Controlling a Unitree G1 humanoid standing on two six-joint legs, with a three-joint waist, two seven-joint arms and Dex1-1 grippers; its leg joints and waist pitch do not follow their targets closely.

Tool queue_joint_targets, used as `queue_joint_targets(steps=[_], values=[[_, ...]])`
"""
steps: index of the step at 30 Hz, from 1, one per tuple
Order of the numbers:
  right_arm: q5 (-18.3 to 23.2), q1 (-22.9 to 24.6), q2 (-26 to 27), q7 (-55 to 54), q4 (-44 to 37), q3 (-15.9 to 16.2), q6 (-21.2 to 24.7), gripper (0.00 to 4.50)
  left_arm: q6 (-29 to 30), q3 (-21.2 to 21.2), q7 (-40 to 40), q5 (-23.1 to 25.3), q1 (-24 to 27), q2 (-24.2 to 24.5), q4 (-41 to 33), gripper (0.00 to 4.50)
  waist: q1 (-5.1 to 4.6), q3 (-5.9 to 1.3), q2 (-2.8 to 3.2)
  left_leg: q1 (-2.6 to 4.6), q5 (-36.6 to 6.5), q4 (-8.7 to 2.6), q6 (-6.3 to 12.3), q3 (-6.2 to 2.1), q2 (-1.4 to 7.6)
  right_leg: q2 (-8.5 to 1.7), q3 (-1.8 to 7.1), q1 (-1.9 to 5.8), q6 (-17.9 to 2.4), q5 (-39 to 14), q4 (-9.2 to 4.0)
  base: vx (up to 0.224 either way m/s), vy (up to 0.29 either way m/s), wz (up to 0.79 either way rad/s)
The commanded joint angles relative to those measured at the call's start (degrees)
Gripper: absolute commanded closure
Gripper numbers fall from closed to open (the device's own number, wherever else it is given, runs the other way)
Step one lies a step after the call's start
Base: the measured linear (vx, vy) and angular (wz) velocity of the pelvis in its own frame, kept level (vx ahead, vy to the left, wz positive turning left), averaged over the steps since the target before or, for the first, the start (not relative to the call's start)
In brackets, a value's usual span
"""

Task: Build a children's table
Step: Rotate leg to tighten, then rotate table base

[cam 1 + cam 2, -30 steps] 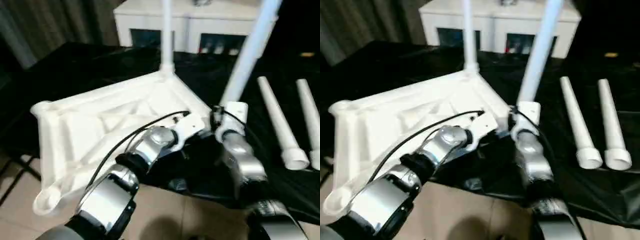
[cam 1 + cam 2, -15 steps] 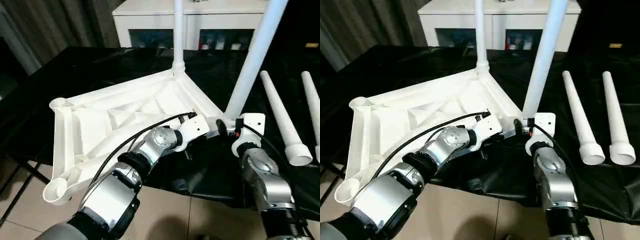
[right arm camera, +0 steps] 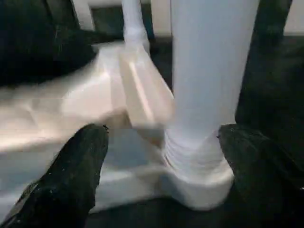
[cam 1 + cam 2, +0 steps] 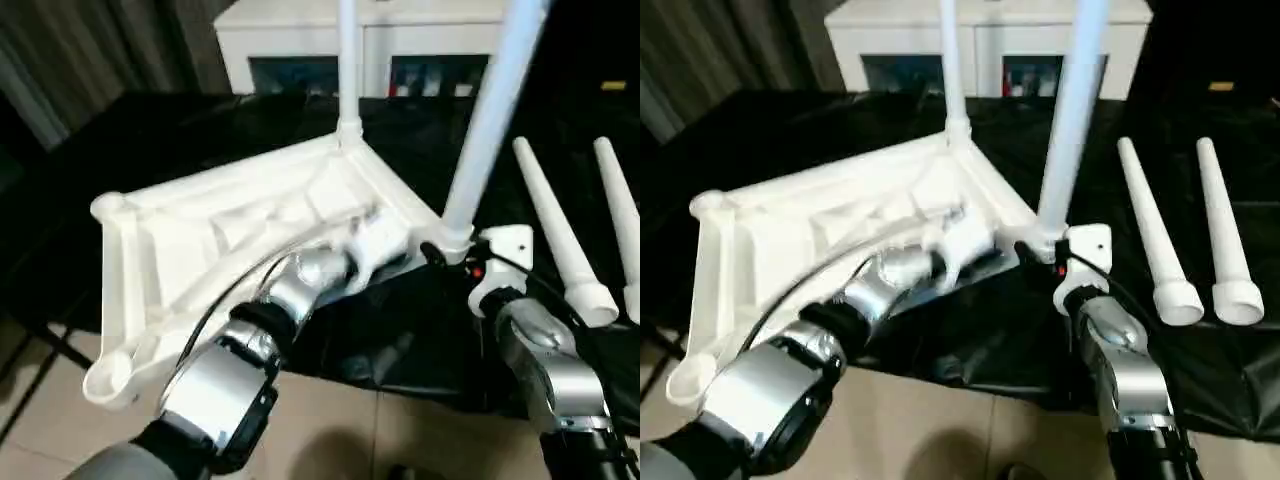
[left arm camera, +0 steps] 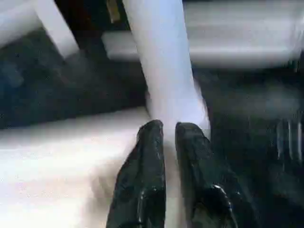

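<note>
A big black table [image 4: 180, 130] holds the white tabletop [image 4: 200, 240], which lies upside down with its ribbed underside facing up, and its near left corner hangs out over the floor [image 4: 330, 410]. Behind the black table stands a white cabinet [image 4: 990, 40] with glass fronts; the small things behind the glass are too blurry to tell, and no words or labels can be read anywhere. Two white legs already stand up in the tabletop: the back leg [image 4: 347, 60] in the far corner socket and the front leg [image 4: 490, 120] in the near right corner socket [image 3: 197, 183]. Two more legs lie flat on the black table to the right, side by side, the inner loose leg [image 4: 555, 235] and the outer loose leg [image 4: 1222, 235], with their wide ends toward the robot. The left gripper [image 5: 168, 135] has its two black fingers pressed nearly together with just a thin gap, and their tips are clear of the bottom of the front leg by the tabletop edge. The right gripper [image 3: 161, 137] is spread wide, with one finger on each side of the front leg's threaded bottom, not touching it
</note>
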Motion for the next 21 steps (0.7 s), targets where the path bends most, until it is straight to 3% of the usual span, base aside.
queue_joint_targets(steps=[1,3,4,5,6,9,10,12,13,15,17,19,21], values=[[1.13,1.38,0.31,1.53,-3.16,0.61,-0.6,0.44,0.7,2.1,-2.77,-3.05,1.89,2.53,-4.57,3.59,0.28,-4.52,-2.4,-0.69,-3.45,-3.59,11.57,-0.29,0.71,-2.27,2.36,4.32,-7.42,-18.35,-3.74,0.0,0.0,0.0],[1.42,1.99,0.27,2.25,-4.09,0.94,-0.72,0.44,2.27,3.05,-2.8,-4.19,3.19,3.48,-7.35,3.43,0.06,-4.53,-2.73,-0.82,-3.07,-3.54,12.14,-0.25,0.59,-2.19,2.46,4.45,-7.82,-17.29,-3.5,0.0,0.0,0.0],[1.81,2.94,0.06,3.38,-5.46,1.46,-0.71,0.44,5.69,4.76,-3.26,-5.82,5.79,5.7,-13.52,3.43,0.14,-4.37,-2.99,-0.77,-3.67,-3.55,12.12,-0.06,0.61,-2.25,2.54,4.44,-8.2,-18.1,-3.6,0.0,0.0,0.0],[1.84,3.55,-0.26,4.0,-6.29,1.93,-0.46,0.44,10.38,6.63,-2.56,-6.27,8.66,9.0,-20.65,3.43,0.2,-4.45,-2.93,-0.81,-3.66,-3.69,11.87,-0.19,0.86,-2.44,2.62,4.78,-8.51,-18.02,-3.22,0.0,0.0,0.0],[1.78,3.8,-0.36,4.17,-6.64,2.15,-0.28,0.44,12.62,7.48,-2.09,-6.4,10.07,10.71,-24.09,3.43,0.1,-4.34,-2.43,-0.89,-3.29,-3.69,11.6,-0.25,1.01,-2.41,2.65,4.58,-8.73,-18.03,-3.08,0.0,0.0,0.0],[1.91,3.98,-0.6,5.32,-6.96,3.02,0.05,0.44,17.19,10.39,0.71,-4.29,13.25,17.41,-30.09,3.43,-0.31,-4.21,-2.45,-0.59,-4.83,-3.87,9.6,-0.23,1.04,-2.04,2.69,4.13,-7.63,-20.24,-3.13,0.0,0.0,0.0],[1.91,3.96,-0.65,5.75,-6.92,3.41,0.14,0.44,18.2,11.57,1.95,-3.14,14.08,19.77,-30.89,3.43,-0.38,-4.05,-2.06,0.16,-7.16,-4.0,7.51,-0.11,0.95,-1.79,2.68,3.55,-6.41,-22.7,-3.54,0.0,0.0,0.0],[1.53,3.77,-0.82,6.99,-6.77,4.53,0.04,0.44,20.3,13.92,4.19,-0.43,15.65,24.74,-31.63,3.43,-0.33,-3.75,-2.05,0.17,-9.02,-4.26,5.91,-0.23,0.99,-1.71,2.67,3.48,-5.64,-24.01,-3.59,0.0,0.0,0.0],[0.71,3.58,-0.9,7.81,-6.57,5.68,0.21,0.44,22.93,17.66,7.13,1.79,18.27,30.5,-32.87,3.43,-0.25,-3.68,-2.14,0.38,-9.66,-4.31,5.6,-0.13,0.96,-1.69,2.72,3.28,-5.36,-24.65,-3.87,0.0,0.0,0.0],[0.27,3.16,-1.04,8.43,-5.99,6.45,0.55,0.44,26.15,21.39,10.08,2.95,20.43,34.98,-33.37,3.43,-0.59,-3.66,-1.84,0.01,-9.68,-4.63,4.33,-0.52,1.1,-1.76,2.85,3.6,-5.06,-23.04,-3.17,0.0,0.0,0.0],[-0.24,3.01,-1.18,8.61,-5.58,7.0,0.69,0.44,28.15,24.29,13.06,3.69,22.13,37.93,-33.76,3.43,-0.63,-3.79,-1.62,0.25,-9.68,-4.63,3.66,-0.62,1.21,-1.81,3.02,3.46,-5.66,-21.33,-2.83,0.0,0.0,0.0],[-1.59,2.51,-1.24,7.51,-4.12,7.37,1.63,0.44,32.98,26.81,18.24,6.73,27.21,45.2,-33.32,3.43,-0.49,-3.81,-1.44,0.4,-8.94,-4.7,3.48,-0.61,1.25,-1.7,3.25,3.33,-7.04,-18.29,-2.44,0.0,0.0,0.0],[-1.77,2.51,-1.25,7.44,-3.88,7.38,1.62,0.44,34.77,27.43,19.22,7.17,28.9,46.67,-33.79,3.43,-0.44,-3.79,-1.44,0.59,-8.9,-4.74,3.29,-0.55,1.34,-1.74,3.41,3.26,-7.89,-16.62,-2.19,0.0,0.0,0.0]])
